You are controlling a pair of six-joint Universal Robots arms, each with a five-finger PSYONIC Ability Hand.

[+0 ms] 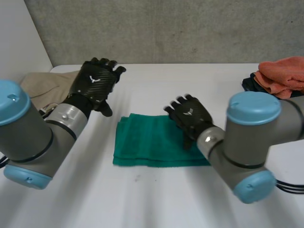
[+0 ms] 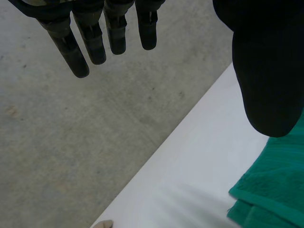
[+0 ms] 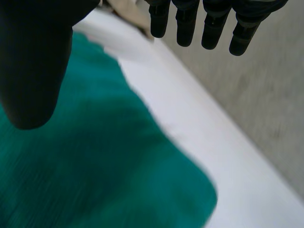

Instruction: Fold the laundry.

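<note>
A green towel (image 1: 152,141) lies folded flat in the middle of the white table (image 1: 156,199). My right hand (image 1: 191,114) hovers over the towel's right part, fingers straight and empty; from the right wrist, the towel (image 3: 95,171) spreads below the palm and thumb (image 3: 33,61). My left hand (image 1: 96,81) is raised above the table to the left of the towel and behind it, open and holding nothing. In the left wrist view its fingers (image 2: 90,38) point past the table's edge and a corner of the towel (image 2: 270,190) shows beside the thumb.
A beige garment (image 1: 45,85) lies at the table's far left, partly behind my left arm. At the far right sit an orange cloth (image 1: 282,76) and a dark item (image 1: 250,84) under it. Bare white table lies in front of the towel.
</note>
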